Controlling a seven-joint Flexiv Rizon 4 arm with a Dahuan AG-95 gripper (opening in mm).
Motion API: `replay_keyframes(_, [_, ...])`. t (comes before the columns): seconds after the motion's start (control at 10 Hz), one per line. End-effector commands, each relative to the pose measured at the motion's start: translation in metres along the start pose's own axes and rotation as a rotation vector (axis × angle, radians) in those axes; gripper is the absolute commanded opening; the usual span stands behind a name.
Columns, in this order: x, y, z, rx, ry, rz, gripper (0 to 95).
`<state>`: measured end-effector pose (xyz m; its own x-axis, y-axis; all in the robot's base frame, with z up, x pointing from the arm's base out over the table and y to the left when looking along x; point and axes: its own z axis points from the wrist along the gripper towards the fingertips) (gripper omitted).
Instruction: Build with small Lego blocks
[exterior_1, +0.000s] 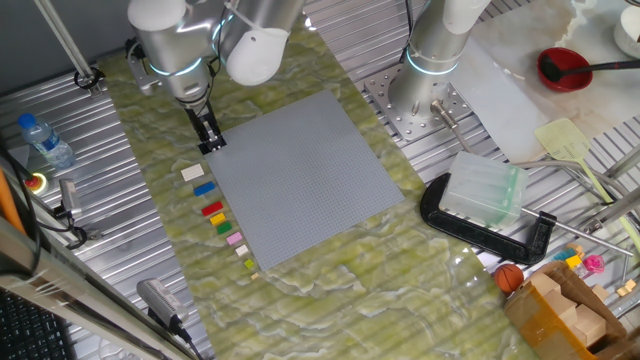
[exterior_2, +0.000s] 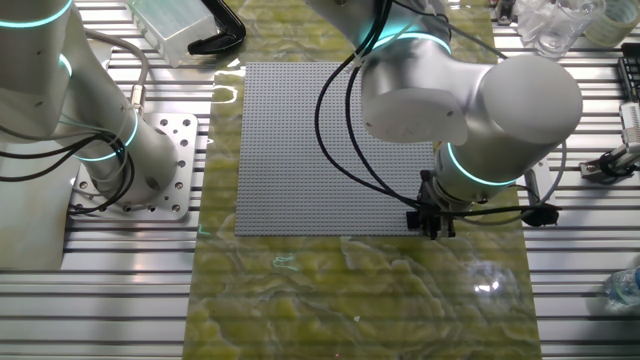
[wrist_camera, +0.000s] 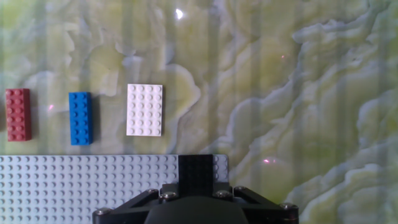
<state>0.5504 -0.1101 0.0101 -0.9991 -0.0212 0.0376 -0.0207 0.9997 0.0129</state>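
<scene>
My gripper (exterior_1: 211, 143) hangs at the far-left corner of the grey baseplate (exterior_1: 300, 170), shut on a black Lego block (wrist_camera: 196, 167). In the hand view that block sits low over the plate's corner (wrist_camera: 74, 186), between the jaws. Beyond it on the marbled mat lie a white block (wrist_camera: 145, 109), a blue block (wrist_camera: 81, 117) and a red block (wrist_camera: 18, 114). The fixed view shows them in a row beside the plate's edge: white (exterior_1: 192, 173), blue (exterior_1: 204, 188), red (exterior_1: 212, 209), yellow, green, pink (exterior_1: 235, 239). In the other fixed view the arm hides the row, and the gripper (exterior_2: 436, 225) stands at the plate's corner (exterior_2: 320, 140).
A second arm's base (exterior_1: 430, 60) stands behind the plate. To the right are a black clamp (exterior_1: 480, 225) holding a clear plastic box (exterior_1: 485, 190), and a red bowl (exterior_1: 562, 68). A water bottle (exterior_1: 45, 140) lies at the far left.
</scene>
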Motion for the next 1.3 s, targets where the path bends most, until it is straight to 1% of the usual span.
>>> replay_keyframes(0.1, [-0.0002,0.0002,0.0096,-0.001,0.004,-0.002,0.0])
replay_keyframes(0.5, [-0.0020,0.0028,0.0129,0.001,0.028,0.003,0.0])
replay_keyframes(0.7, [-0.0021,0.0027,0.0136,0.003,0.035,0.002,0.0])
replay_keyframes(1.0, [-0.0020,0.0028,0.0133,0.003,0.044,0.002,0.0])
replay_keyframes(1.3, [-0.0012,0.0029,0.0098,0.004,0.051,0.002,0.0])
